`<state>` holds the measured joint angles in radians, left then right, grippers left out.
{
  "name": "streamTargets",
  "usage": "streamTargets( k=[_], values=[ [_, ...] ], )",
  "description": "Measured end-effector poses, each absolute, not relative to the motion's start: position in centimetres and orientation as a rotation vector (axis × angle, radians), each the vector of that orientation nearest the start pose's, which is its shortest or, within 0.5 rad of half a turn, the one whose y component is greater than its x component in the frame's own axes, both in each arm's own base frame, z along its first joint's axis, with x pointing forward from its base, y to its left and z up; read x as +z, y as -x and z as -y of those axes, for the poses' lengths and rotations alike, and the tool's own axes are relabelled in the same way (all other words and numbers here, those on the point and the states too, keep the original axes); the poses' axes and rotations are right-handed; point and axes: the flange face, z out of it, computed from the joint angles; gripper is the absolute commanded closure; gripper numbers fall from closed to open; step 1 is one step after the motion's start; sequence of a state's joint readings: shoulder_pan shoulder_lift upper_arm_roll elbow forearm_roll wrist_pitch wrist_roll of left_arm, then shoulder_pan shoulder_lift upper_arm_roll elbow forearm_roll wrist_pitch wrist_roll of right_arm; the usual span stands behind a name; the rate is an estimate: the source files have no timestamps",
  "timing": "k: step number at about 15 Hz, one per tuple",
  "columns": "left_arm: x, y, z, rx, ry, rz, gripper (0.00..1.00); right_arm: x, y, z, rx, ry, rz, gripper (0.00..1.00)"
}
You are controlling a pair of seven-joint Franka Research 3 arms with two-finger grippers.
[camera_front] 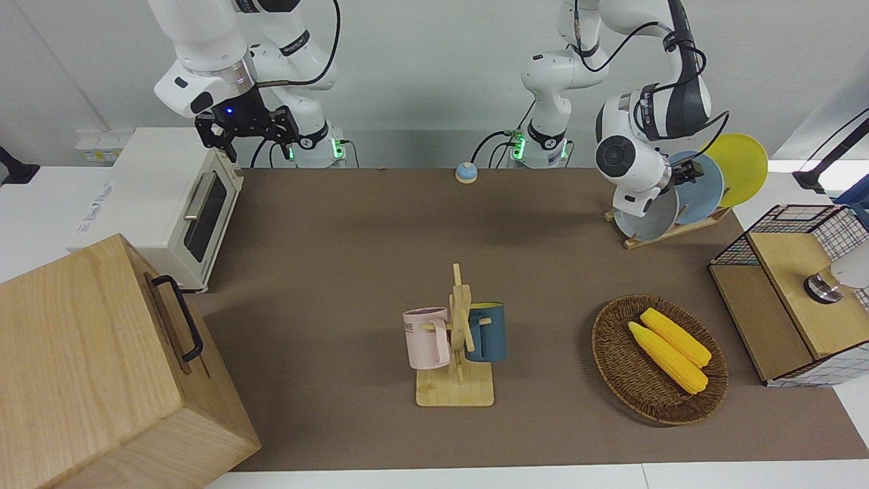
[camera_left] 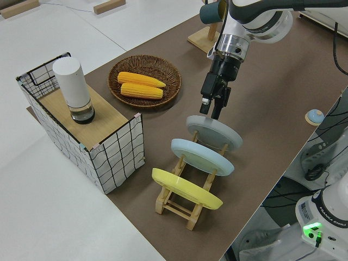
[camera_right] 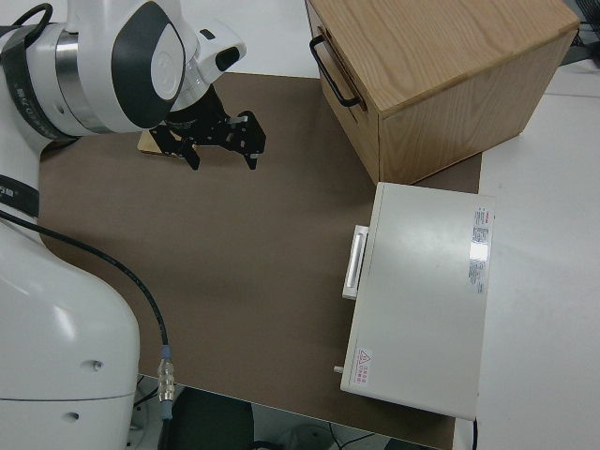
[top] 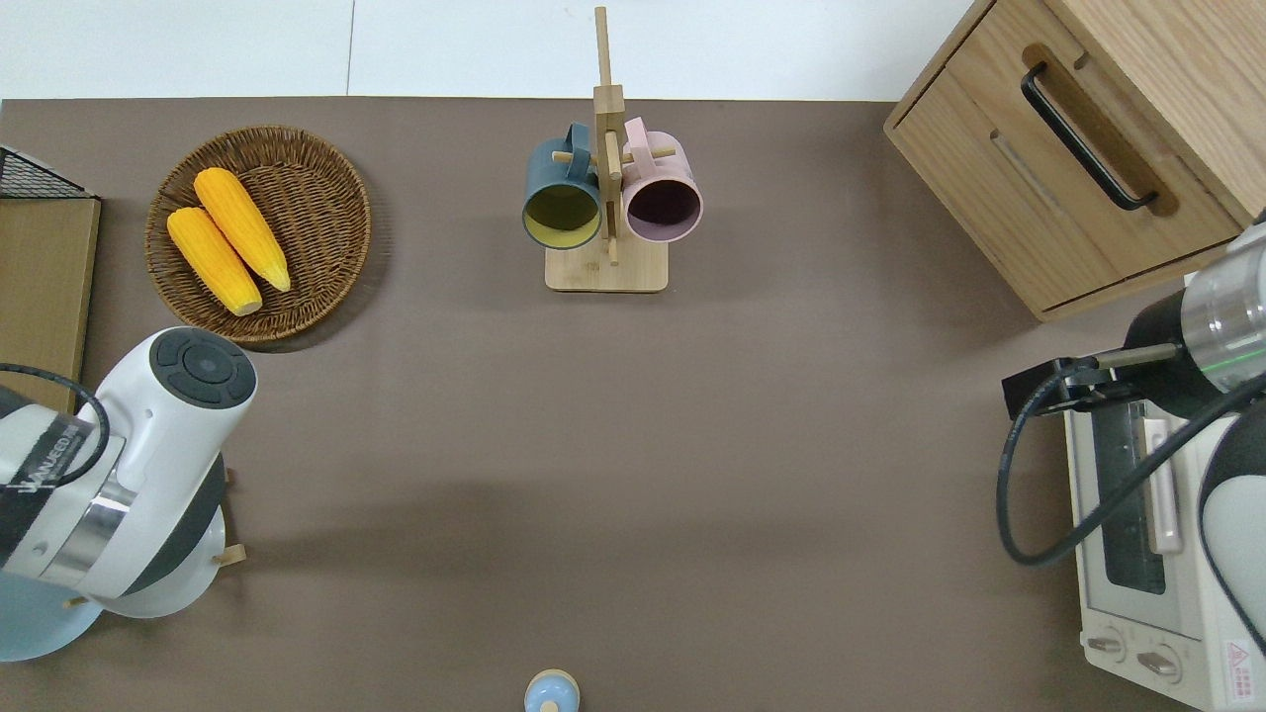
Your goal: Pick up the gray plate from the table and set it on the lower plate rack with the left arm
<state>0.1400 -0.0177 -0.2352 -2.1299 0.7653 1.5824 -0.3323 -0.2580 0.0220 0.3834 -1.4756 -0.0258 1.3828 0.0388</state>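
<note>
Already the gray plate (camera_left: 215,132) is sitting in the lower plate rack (camera_left: 187,200) at the table's (camera_front: 353,258) left-arm edge; the left gripper (camera_left: 212,106) is hovering just above it, jaws apart, seemingly only needing to retreat. The right arm is parked.

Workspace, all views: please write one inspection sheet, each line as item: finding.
Surface: table, brown cover.
Job's things: gray plate stands in the rack, in the slot nearest the table's middle, beside the blue plate and yellow plate.
Clutter: mug stand with two mugs; basket with two corn cobs; bell.
Grippers: left gripper open, just above the gray plate; right arm parked, right gripper open.
Cables: black cables along both arms.
Surroundings: oven, wooden cabinet, wire crate.
</note>
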Motion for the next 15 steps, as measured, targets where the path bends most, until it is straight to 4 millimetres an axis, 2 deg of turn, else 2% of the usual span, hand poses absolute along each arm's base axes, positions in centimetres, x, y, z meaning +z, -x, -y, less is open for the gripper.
streamTargets(
  k=[3, 9, 15],
  values=[
    [42.8, -49.8, -2.0, 0.405, 2.356, 0.010, 0.01, 64.2, -53.7, -6.2, 0.176, 3.160, 0.132, 0.017],
    [48.5, -51.8, -0.5, 0.356, 2.615, -0.025, 0.01, 64.2, -53.7, -6.2, 0.176, 3.160, 0.132, 0.017],
    [52.9, -52.5, 0.4, 0.300, 2.912, -0.043, 0.01, 64.2, -53.7, -6.2, 0.176, 3.160, 0.132, 0.017]
  ],
)
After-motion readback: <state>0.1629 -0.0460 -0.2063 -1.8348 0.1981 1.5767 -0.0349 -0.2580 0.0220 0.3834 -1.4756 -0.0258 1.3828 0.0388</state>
